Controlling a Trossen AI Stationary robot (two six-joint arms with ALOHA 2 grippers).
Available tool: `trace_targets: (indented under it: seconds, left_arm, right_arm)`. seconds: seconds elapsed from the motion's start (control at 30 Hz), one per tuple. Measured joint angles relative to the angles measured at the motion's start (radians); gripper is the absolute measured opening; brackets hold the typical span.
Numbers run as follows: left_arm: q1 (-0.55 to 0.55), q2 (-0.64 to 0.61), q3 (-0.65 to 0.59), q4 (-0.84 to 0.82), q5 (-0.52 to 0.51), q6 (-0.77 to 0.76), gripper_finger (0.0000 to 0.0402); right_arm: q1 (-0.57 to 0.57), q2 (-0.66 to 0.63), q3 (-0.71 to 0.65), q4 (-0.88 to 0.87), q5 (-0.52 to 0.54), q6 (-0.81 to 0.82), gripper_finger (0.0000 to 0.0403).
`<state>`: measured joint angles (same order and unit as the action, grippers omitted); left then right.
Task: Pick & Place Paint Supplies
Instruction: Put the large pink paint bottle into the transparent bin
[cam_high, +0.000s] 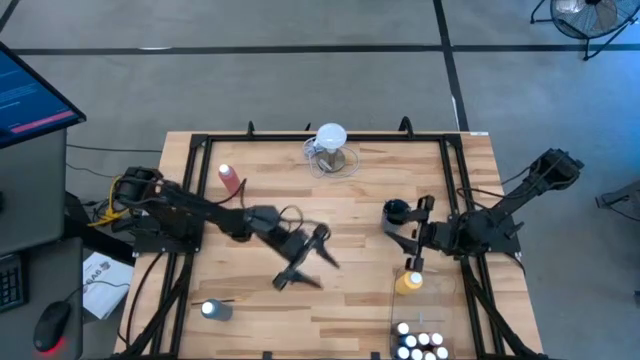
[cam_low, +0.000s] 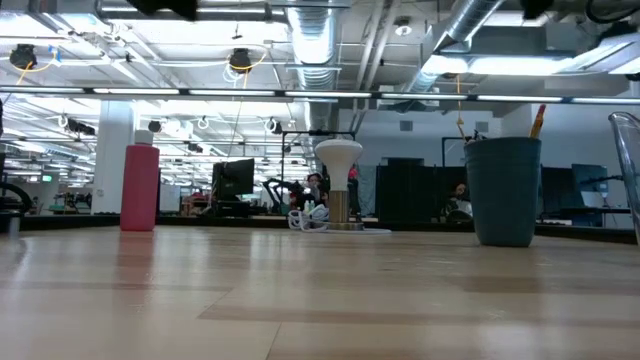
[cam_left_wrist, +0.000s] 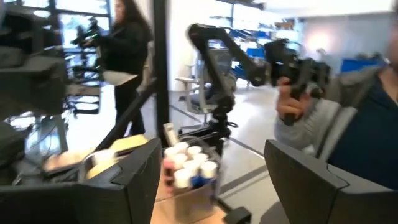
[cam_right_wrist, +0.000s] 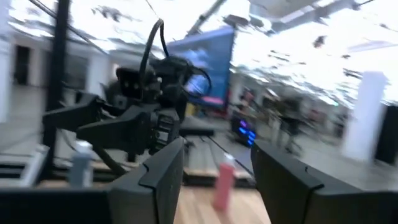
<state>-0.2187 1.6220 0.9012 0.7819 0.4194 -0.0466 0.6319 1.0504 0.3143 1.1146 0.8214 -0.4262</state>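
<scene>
1. The yellow squeeze bottle (cam_high: 409, 281) stands near the right side of the wooden table (cam_high: 350, 310). It has a small white top.
2. The right gripper (cam_high: 419, 238) is high up behind it, not touching. Its fingers (cam_right_wrist: 158, 171) are apart and hold nothing.
3. The pink-red squeeze bottle (cam_high: 231, 180) stands tall near the back left.
4. The blue squeeze bottle (cam_high: 216, 310) is at the front left.
5. Little white-capped paint bottles (cam_high: 420, 343) sit bunched at the front right.
6. The left gripper (cam_high: 303, 258) is in the middle of the table, partly open and empty.
</scene>
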Motion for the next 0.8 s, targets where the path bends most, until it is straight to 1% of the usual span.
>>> trace_targets:
  seconds: [0.03, 0.1, 0.2, 0.3, 0.4, 0.47, 0.53, 0.63, 0.73, 0.8]
  left_arm:
    - [-0.024, -0.020, 0.000, -0.026, -0.022, 0.020, 0.0250]
    - [-0.074, -0.060, 0.000, -0.094, -0.098, 0.057, 0.0250]
    - [-0.152, -0.116, 0.001, -0.213, -0.279, 0.093, 0.0250]
    - [-0.226, -0.165, 0.001, -0.349, -0.494, 0.093, 0.0250]
    - [-0.295, -0.207, 0.001, -0.459, -0.692, 0.072, 0.0250]
    - [-0.335, -0.229, 0.001, -0.497, -0.779, 0.063, 0.0250]
    - [-0.368, -0.242, -0.003, -0.523, -0.824, 0.042, 0.0250]
    - [-0.396, -0.246, -0.036, -0.521, -0.834, 0.000, 0.0250]
    - [-0.411, -0.245, -0.078, -0.528, -0.838, -0.073, 0.0250]
    - [-0.410, -0.245, -0.093, -0.527, -0.865, -0.119, 0.0250]
  right_arm:
    - [-0.004, 0.001, 0.010, 0.000, -0.037, 0.000, 0.0179]
    - [-0.017, 0.004, 0.027, -0.010, -0.111, 0.001, 0.0173]
    - [-0.045, 0.023, 0.058, -0.041, -0.203, 0.040, 0.0165]
    - [-0.076, 0.053, 0.086, -0.086, -0.242, 0.079, 0.0159]
    - [-0.105, 0.086, 0.118, -0.150, -0.246, 0.106, 0.0154]
    - [-0.124, 0.106, 0.144, -0.196, -0.246, 0.135, 0.0151]
    - [-0.140, 0.124, 0.172, -0.250, -0.248, 0.174, 0.0147]
    - [-0.164, 0.145, 0.219, -0.345, -0.264, 0.242, 0.0141]
    - [-0.196, 0.149, 0.268, -0.475, -0.373, 0.320, 0.0134]
    - [-0.216, 0.150, 0.294, -0.527, -0.428, 0.346, 0.0129]
